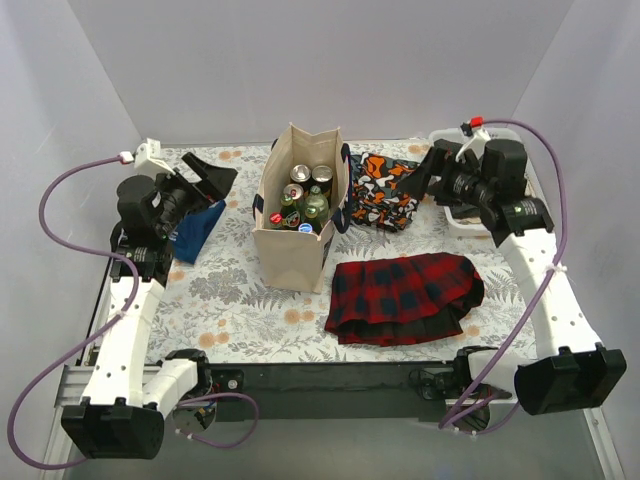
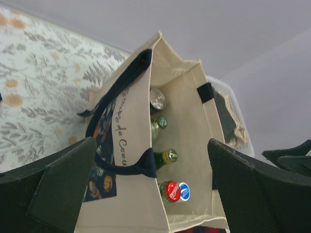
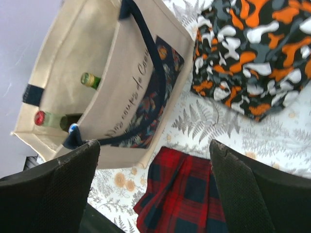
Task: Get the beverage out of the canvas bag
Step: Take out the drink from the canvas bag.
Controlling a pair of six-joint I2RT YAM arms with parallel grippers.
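All the drinks [image 1: 303, 203] are inside the canvas bag [image 1: 290, 255]; none out yet. The bag stands upright mid-table with its mouth open upward. Its handles [image 2: 127, 82] hang down the outside walls, so nothing crosses the opening. Inside are two cans [image 1: 300, 173] at the far end, green bottles [image 1: 315, 205] in the middle, and a red-capped bottle [image 2: 169, 191] at the near end with a blue cap [image 2: 184, 191] near it. Everything is upright and packed close, tops below the rim, so I judge the only way in is straight down.

My left gripper [image 1: 212, 188] sits left of the bag, jaws spread as wide as they go, holding nothing. Its camera looks right into the bag mouth. My right gripper [image 1: 428, 175] mirrors it on the right, equally wide and empty, well apart from the bag and facing the printed side.

My read is a staging pose: one arm either side, so one can pin the soft wall while the other pulls. Unpinned, the bag would likely lift with the bottle.

Room:
- The orange camo cloth [image 1: 385, 190] is just beside the bag's right wall; I can't tell if it touches.
- The red plaid cloth [image 1: 405, 295] is near the front, right of centre.
- The blue cloth [image 1: 198, 232] lies by the left arm.
- The white bin [image 1: 455, 222] is behind the right arm.
- The bare table [image 1: 230, 300] front-left of the bag looks like the best put-down spot.

The tight part is finger clearance between neighbouring bottles. The near-end ones by the wall look easiest to get at.
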